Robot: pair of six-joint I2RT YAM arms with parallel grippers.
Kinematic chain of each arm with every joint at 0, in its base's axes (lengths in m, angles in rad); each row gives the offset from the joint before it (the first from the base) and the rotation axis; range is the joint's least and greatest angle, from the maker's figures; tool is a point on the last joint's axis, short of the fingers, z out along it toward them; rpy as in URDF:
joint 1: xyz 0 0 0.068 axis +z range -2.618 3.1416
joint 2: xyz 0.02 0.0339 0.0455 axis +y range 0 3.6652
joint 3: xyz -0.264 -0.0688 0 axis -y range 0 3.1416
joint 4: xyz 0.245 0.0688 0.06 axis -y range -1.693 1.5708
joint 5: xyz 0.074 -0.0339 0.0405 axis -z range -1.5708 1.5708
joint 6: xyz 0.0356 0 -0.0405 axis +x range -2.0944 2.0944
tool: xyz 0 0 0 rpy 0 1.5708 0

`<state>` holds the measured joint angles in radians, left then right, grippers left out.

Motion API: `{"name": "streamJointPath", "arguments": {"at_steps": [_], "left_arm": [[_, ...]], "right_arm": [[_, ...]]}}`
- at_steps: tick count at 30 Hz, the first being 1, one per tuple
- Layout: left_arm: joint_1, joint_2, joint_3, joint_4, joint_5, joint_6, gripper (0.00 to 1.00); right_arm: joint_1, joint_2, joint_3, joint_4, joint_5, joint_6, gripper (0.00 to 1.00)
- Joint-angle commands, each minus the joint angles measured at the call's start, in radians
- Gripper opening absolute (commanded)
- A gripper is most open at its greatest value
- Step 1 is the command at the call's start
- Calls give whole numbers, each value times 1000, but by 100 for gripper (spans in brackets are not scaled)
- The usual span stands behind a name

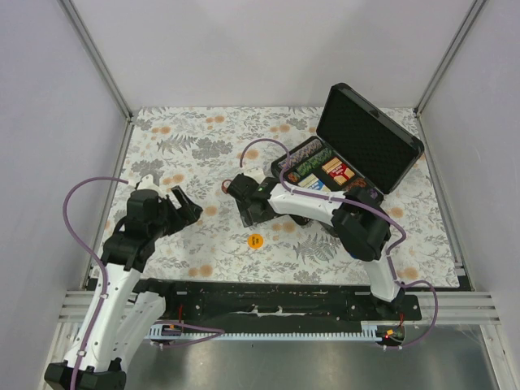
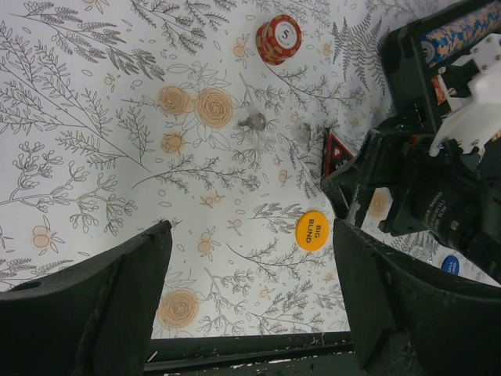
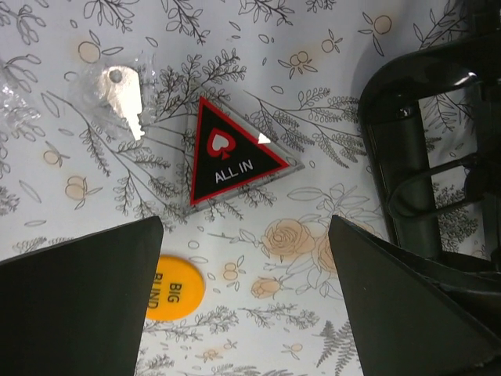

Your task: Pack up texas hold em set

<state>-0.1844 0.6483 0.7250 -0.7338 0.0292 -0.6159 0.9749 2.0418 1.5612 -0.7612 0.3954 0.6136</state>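
Note:
The black hard case (image 1: 370,138) stands open at the back right, its tray (image 1: 307,156) holding chip rows, a red deck (image 1: 337,171) and a blue deck (image 1: 315,184). On the cloth lie a red-edged "ALL IN" triangle (image 3: 235,153), a yellow "BIG BLIND" disc (image 1: 255,240) and a stack of reddish chips (image 2: 279,39). A blue disc (image 2: 450,264) peeks out under the right arm. My right gripper (image 3: 244,258) is open and empty, just above the cloth between triangle and yellow disc. My left gripper (image 1: 193,208) is open and empty, left of them.
A small key in clear plastic (image 3: 125,106) lies beside the triangle. The case's handle (image 3: 423,157) is close to my right gripper's right finger. Grey walls and metal posts bound the flowered cloth (image 1: 203,146).

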Motion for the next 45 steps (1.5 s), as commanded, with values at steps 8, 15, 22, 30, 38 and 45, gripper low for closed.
{"name": "streamJointPath", "arguments": {"at_steps": [8, 15, 22, 30, 38, 45], "left_arm": [[3, -44, -24, 59, -12, 53, 89], [3, -61, -27, 63, -25, 53, 89], [3, -88, -27, 63, -61, 51, 88], [3, -102, -30, 60, -69, 47, 88], [3, -111, -32, 60, -69, 44, 88], [3, -118, -35, 60, -74, 42, 88]], "right_arm": [[-18, 81, 11, 140, 76, 46, 94], [-79, 78, -41, 198, -23, 37, 91], [-91, 87, -55, 204, -93, 32, 87], [-90, 73, -96, 177, -139, 51, 83], [-71, 113, -70, 125, -136, 44, 78], [-59, 107, -59, 82, -118, 48, 80]]}}
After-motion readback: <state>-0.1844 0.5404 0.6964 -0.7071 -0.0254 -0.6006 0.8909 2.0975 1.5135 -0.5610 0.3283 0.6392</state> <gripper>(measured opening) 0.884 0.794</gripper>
